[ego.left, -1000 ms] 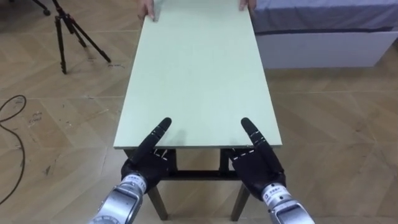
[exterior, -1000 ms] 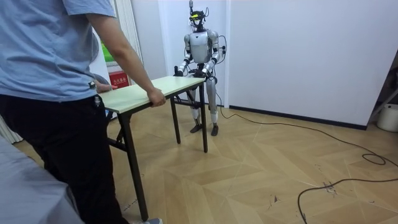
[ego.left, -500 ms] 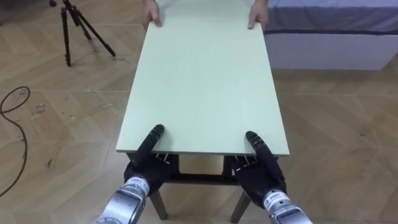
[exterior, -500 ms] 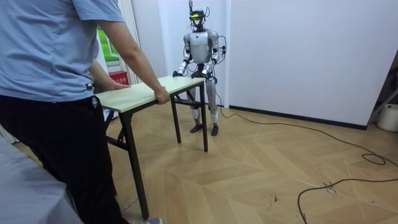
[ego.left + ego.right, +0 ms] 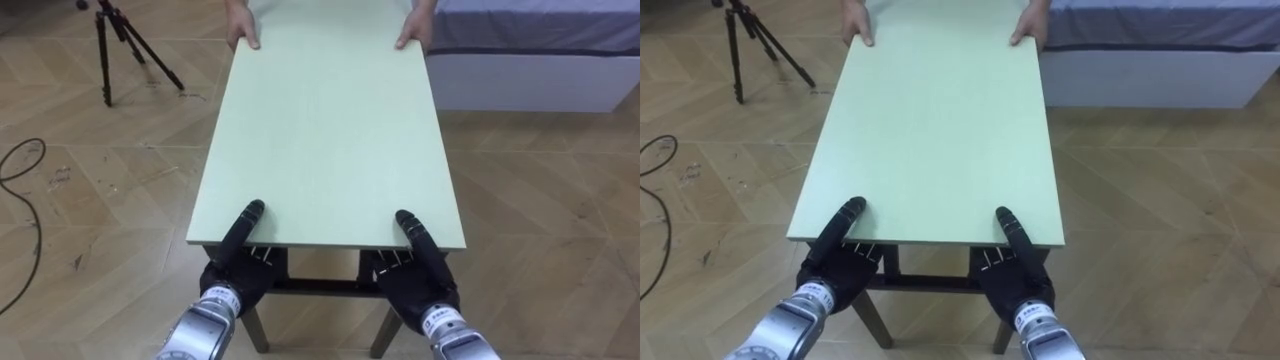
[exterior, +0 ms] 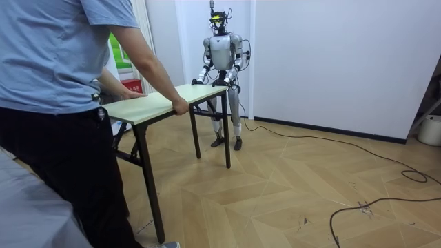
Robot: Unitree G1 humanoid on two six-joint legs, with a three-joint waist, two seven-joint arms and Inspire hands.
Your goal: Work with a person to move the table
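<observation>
The robot's left hand (image 5: 236,270) grips the near edge of the pale green desk (image 5: 330,130), thumb on top and fingers beneath, the right hand (image 5: 418,272) likewise, while a person's hands (image 5: 243,36) hold the far edge beside a bed (image 5: 530,50).

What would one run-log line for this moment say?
left robot hand: grips table near edge | right robot hand: same | person's hands: far end
</observation>
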